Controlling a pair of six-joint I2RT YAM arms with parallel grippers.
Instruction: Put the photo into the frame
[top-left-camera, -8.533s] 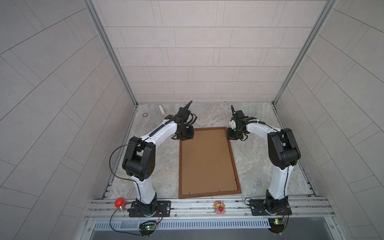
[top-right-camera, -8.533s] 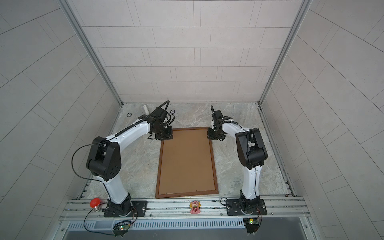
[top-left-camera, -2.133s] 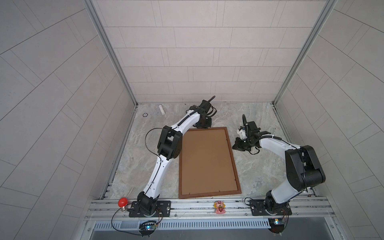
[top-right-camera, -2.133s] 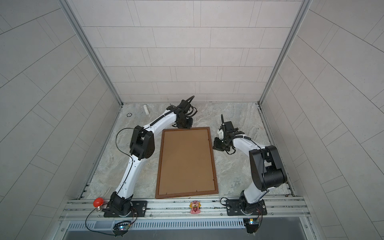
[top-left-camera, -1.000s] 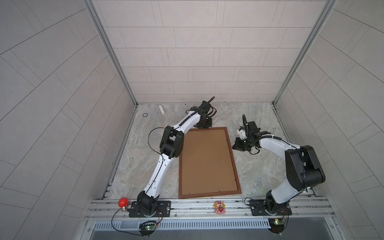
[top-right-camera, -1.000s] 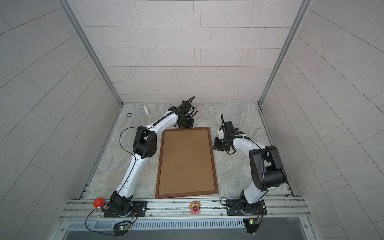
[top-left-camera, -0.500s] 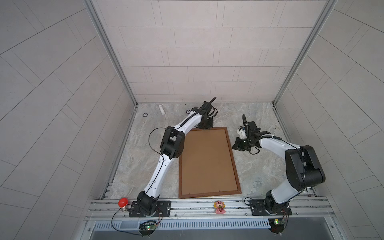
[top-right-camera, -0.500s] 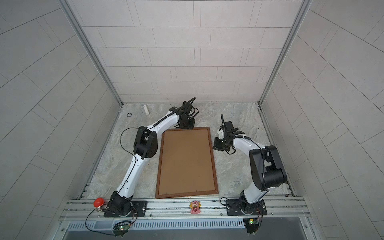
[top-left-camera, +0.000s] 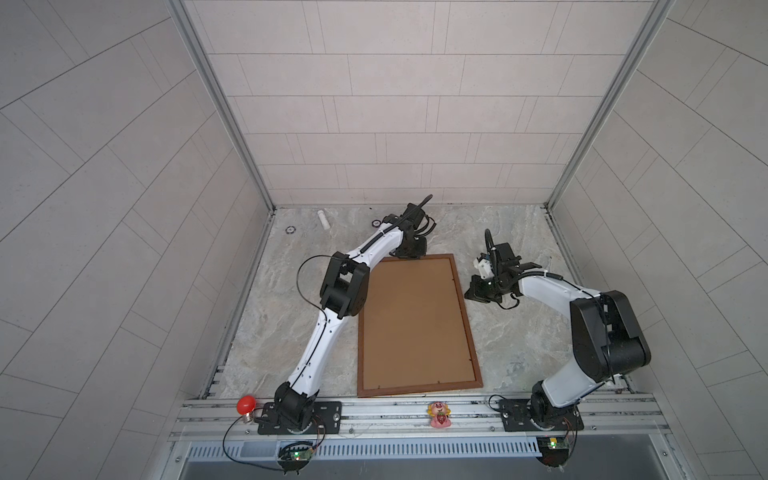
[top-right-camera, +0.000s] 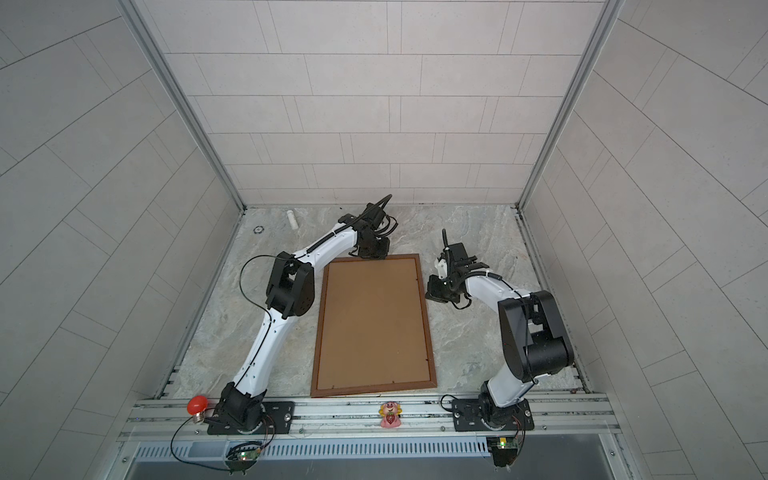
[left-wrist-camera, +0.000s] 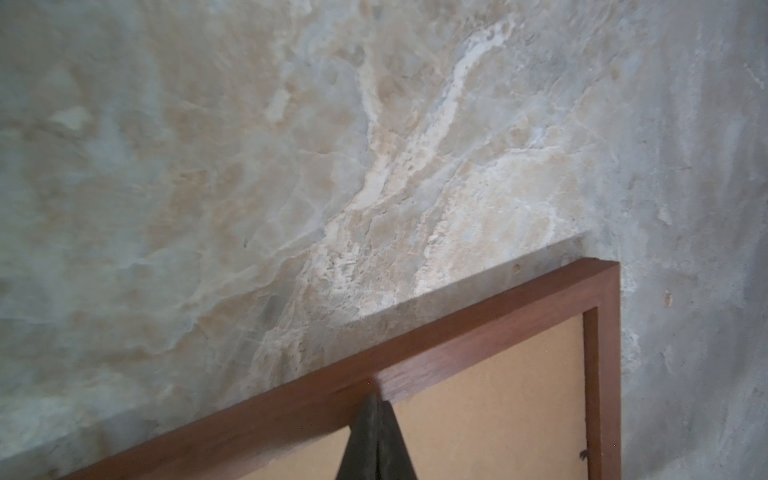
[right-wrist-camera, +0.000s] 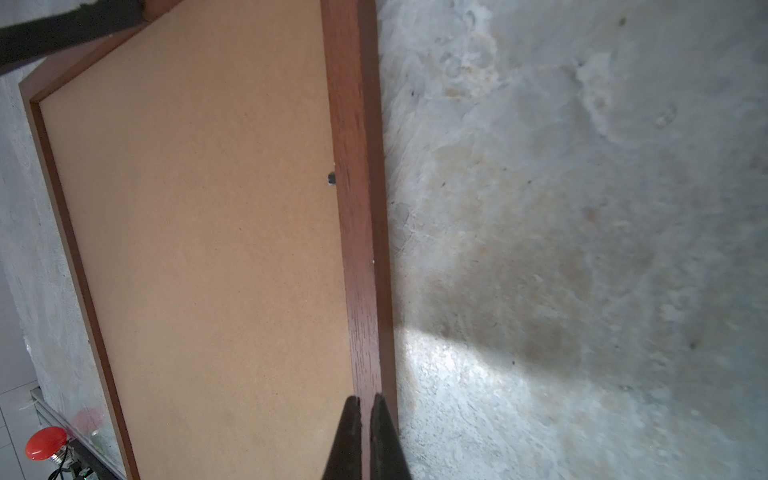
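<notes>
The frame lies back-up in the middle of the table, a backing board filling it. The left gripper, clenched, meets its far rail. The right gripper, slightly open, hangs over its right rail. A white tube and a ring lie apart near the far-left corner.

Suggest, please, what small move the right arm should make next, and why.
Probably slide the right gripper, its fingers slightly parted over the right rail of the frame, along that rail to the small dark clip and work it. The backing board sits in the frame, the photo is not in view, and the left gripper, shut, rests at the far rail.
</notes>
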